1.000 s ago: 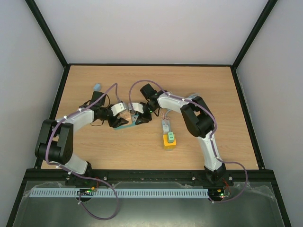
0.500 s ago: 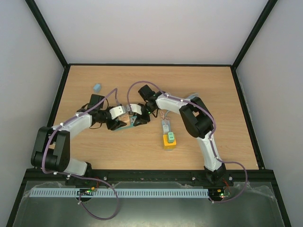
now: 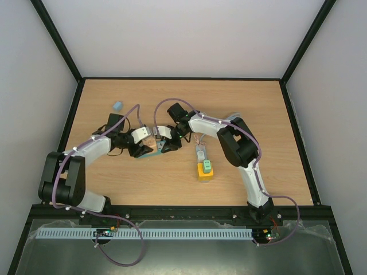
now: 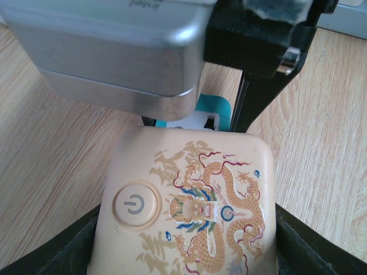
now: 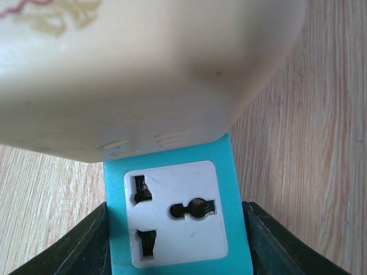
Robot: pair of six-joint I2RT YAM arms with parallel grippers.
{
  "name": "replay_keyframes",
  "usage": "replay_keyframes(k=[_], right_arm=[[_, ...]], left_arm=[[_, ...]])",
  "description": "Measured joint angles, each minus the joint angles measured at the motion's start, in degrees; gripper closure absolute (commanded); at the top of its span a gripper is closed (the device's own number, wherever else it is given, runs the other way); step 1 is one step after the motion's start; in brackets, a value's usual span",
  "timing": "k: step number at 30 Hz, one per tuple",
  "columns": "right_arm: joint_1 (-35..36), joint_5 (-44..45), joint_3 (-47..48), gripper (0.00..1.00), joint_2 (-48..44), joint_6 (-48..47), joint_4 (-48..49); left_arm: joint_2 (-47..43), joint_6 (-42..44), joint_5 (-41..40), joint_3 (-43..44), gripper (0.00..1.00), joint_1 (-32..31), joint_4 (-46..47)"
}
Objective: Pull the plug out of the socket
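Your left end effector (image 4: 183, 255) clamped on plug (image 4: 189, 212), right end effector (image 5: 179, 249) clamped on socket (image 5: 178, 212). Plug looks seated, not yet separated; you have pull-apart left.

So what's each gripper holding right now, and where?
The left gripper clamps the cream plug by its two side edges; the right gripper clamps the teal socket by its sides.
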Motion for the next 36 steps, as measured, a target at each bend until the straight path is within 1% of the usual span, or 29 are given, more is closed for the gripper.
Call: replay_keyframes(k=[10, 21, 29, 36], right_arm=[[0.0, -0.4, 0.0, 0.86, 0.0, 0.1, 0.2], [0.4, -0.6, 0.0, 0.85, 0.1, 0.4, 0.2], [0.3, -0.6, 0.1, 0.85, 0.1, 0.6, 0.2], [0.4, -0.6, 0.1, 0.85, 0.1, 0.7, 0.2]], left_arm=[[0.2, 1.4, 0.5, 1.4, 0.64, 0.7, -2.4], [-4.8, 4.3, -3.6, -2.8, 0.65, -1.8, 0.8], [-3.1, 1.7, -3.1, -1.0, 0.68, -1.7, -0.6], [-0.6, -0.6, -0.7, 1.2, 0.68, 0.1, -2.7]])
